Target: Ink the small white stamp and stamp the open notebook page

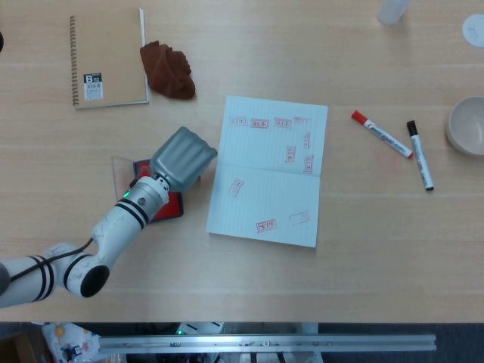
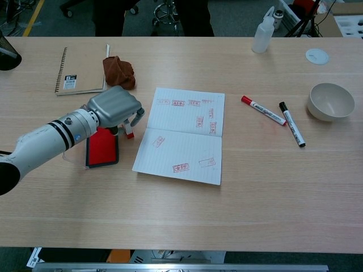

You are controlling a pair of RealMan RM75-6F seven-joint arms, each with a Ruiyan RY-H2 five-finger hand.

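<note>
Our left hand hovers over the right end of the flat red rectangular ink pad, which lies just left of the open white lined notebook. In the chest view the fingers curl downward around the small white stamp with the red base, which hangs below the palm with its red face pointing down, near the pad's right edge. The head view hides the stamp entirely under the grey back of the hand. We judge the hand has hold of the stamp, though we cannot tell exactly how the fingers sit on it. Our right hand is in neither view.

We read this as the step between inking and printing. To do it well, we keep the stamp's face level and clear of the table as we carry it right, over the notebook's near edge. The page already carries many red impressions, so we aim for a bare patch, for instance the blank middle of the lower page. We come down straight, press evenly without rocking, and lift straight up so the print does not smear. The page lies loose on the light wooden table, so a sideways drag could shift it.
</note>
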